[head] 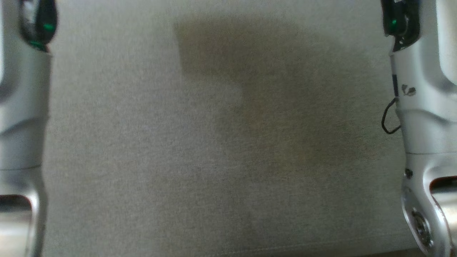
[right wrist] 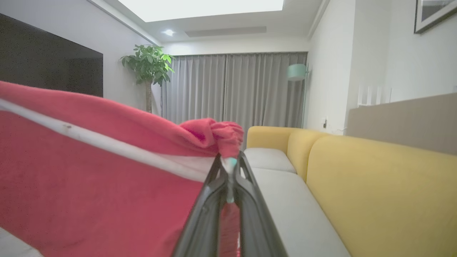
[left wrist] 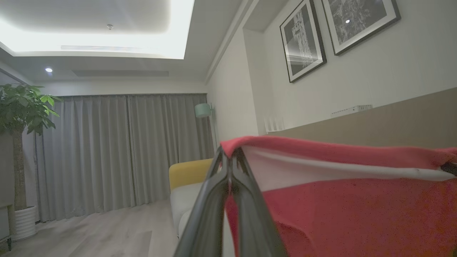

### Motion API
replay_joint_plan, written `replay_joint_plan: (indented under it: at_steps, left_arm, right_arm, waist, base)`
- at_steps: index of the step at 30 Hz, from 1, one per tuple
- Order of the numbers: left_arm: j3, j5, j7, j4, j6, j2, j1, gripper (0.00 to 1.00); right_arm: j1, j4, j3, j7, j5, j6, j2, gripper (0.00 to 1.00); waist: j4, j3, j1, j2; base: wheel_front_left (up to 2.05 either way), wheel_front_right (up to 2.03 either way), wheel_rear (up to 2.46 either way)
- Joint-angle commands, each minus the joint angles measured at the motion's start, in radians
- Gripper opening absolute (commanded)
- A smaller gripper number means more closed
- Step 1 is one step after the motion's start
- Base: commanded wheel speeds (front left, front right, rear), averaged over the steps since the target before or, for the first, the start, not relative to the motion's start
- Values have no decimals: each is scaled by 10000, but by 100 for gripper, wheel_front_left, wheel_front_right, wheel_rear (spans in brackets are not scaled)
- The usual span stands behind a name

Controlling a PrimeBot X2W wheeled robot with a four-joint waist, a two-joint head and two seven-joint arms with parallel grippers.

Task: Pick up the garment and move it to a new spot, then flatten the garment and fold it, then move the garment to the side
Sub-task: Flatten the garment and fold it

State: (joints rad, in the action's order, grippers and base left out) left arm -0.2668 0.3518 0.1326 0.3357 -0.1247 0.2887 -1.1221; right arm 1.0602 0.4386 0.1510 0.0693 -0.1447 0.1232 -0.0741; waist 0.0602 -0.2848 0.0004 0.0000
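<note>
Left gripper: both fingers pressed together, clamped on the upper edge of the red garment

Right gripper: both fingers pressed together, clamped on a bunched corner of the same garment

The garment is lifted and stretched between the two grippers. A white band runs along it just below the top edge. It hangs above the sofa's grey seat cushion; whether its lower hem touches the cushion cannot be determined. The yellow backrest stands to the right of the right gripper.

In the head view, the pale left forearm and right forearm flank a grey fabric surface that carries a soft shadow

Far background: grey curtains, a potted plant, framed pictures on the wall
</note>
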Motion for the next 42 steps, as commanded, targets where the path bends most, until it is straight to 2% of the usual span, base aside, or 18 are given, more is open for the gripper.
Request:
replay_joint_plan:
  at_steps: [1,9,12,16,20,23,28,35,39,42]
  left_arm:
    - [95,3,137,78,-30,250,-172,0]
    - [-1124,743,755,1794,-55,-44,1060,0]
    - [-1493,1226,947,2047,-56,-8,1712,0]
    - [-1577,1809,1178,1968,-57,70,2784,0]
    - [-1317,1990,1276,1219,-52,113,4190,0]
    - [-711,1786,1287,-381,173,-24,5919,0]
    - [-254,1568,1289,-1978,383,-320,7863,0]
    - [-438,1308,1251,-4442,819,-471,10916,0]
    - [-526,1289,854,-5763,1216,-261,12150,0]
    - [-496,1404,529,-6187,1369,-90,12671,0]
  right_arm:
    - [51,102,-9,248,6,75,230,0]
    - [-1013,2666,450,1525,-118,75,236,0]
    - [-1556,3002,652,1776,-339,75,237,0]
    - [-2493,2772,871,1905,-635,75,237,0]
    - [-3815,1623,806,1919,-850,75,238,0]
    - [-5300,326,613,1922,-854,75,238,0]
    - [-6929,-818,374,1923,-838,75,238,0]
    - [-9929,-2832,27,1618,-623,75,238,0]
    - [-11415,-4294,-335,983,-416,75,238,0]
    - [-12088,-5049,-398,519,-442,75,238,0]
  waist:
    - [-224,-566,-4,0]
    - [-428,-1057,-4,0]
    - [-408,-1037,-4,0]
    - [-359,-760,-4,0]
    - [-335,-326,-4,0]
    - [-352,211,-4,0]
    - [-347,1024,-4,0]
    - [-165,2320,-4,0]
    - [-16,2553,-4,0]
    - [126,2510,-4,0]
  base:
    - [0,0,0]
    - [0,0,0]
    - [0,0,0]
    - [0,0,0]
    - [0,0,0]
    - [0,0,0]
    - [0,0,0]
    - [0,0,0]
    - [0,0,0]
    - [0,0,0]
